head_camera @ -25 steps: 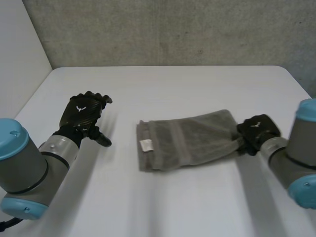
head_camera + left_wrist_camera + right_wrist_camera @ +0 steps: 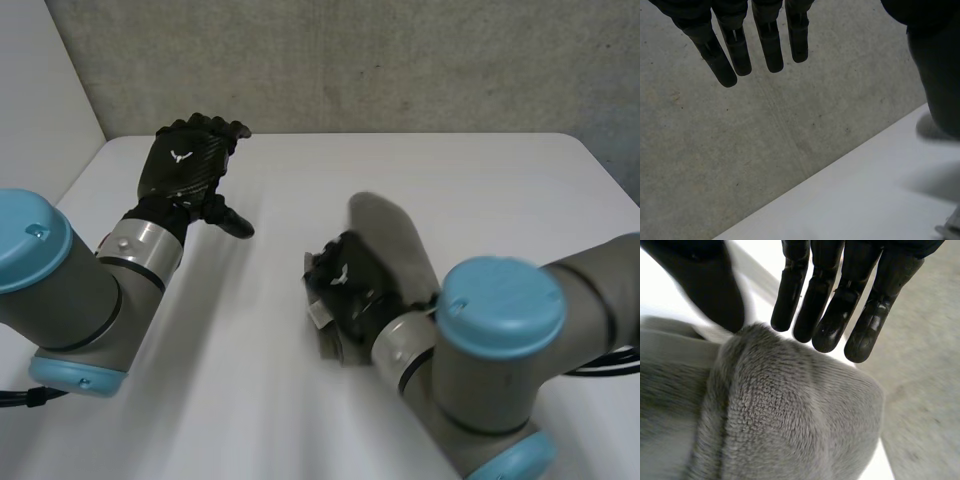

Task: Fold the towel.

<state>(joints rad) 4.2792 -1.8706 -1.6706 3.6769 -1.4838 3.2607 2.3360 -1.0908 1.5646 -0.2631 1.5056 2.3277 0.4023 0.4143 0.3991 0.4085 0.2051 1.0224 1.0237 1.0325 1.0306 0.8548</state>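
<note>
The white table (image 2: 480, 170) carries the grey towel (image 2: 390, 235) near its middle. The towel is doubled over, with one rounded fold raised off the surface. The right arm reaches across it, and the right hand (image 2: 345, 280) sits on the towel's left part. In the right wrist view its fingers (image 2: 832, 305) are nearly straight and are at the top of the raised fold, with the thumb off to the side. The left hand (image 2: 185, 165) hangs above the table's far left corner, well apart from the towel, released, fingers (image 2: 735, 45) straight and spread, holding nothing.
</note>
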